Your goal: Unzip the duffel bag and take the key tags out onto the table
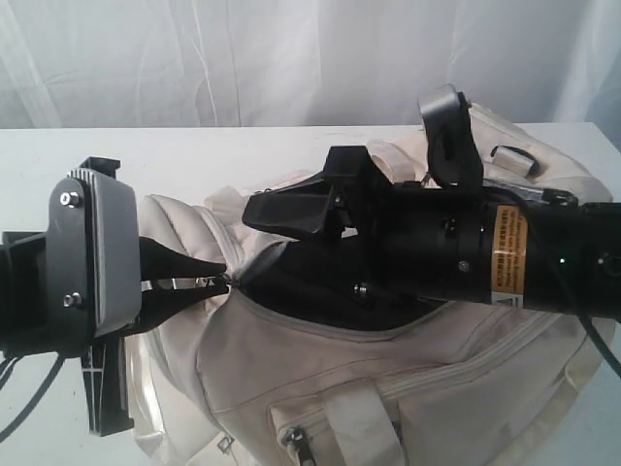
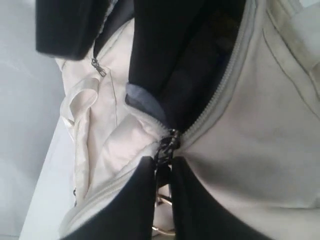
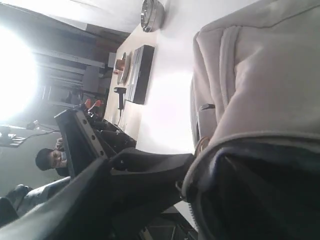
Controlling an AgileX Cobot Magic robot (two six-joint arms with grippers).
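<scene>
Although the key tags are the goal, we see none of them in any view, so we take them to be inside the duffel bag or hidden by the arm. The white table (image 1: 194,155) carries the cream duffel bag (image 1: 320,398), which lies from the middle toward the right of the exterior view with its mouth facing up. Its main zipper (image 2: 227,82) stands parted from the pull toward the right, showing a dark opening (image 1: 310,291), so we judge step 1, the unzipping, done or nearly so. The right gripper (image 1: 262,212) reaches across that opening, low at its rim. Its jaws are apart, and we see nothing held in it. The left gripper (image 1: 221,282) is closed on the small zipper pull (image 2: 167,142) at the left end of the opening, which we think steadies the bag there. Step 2 is left, in our judgement: finding the tags inside, lifting them out and setting them on the bare table beside the bag.
</scene>
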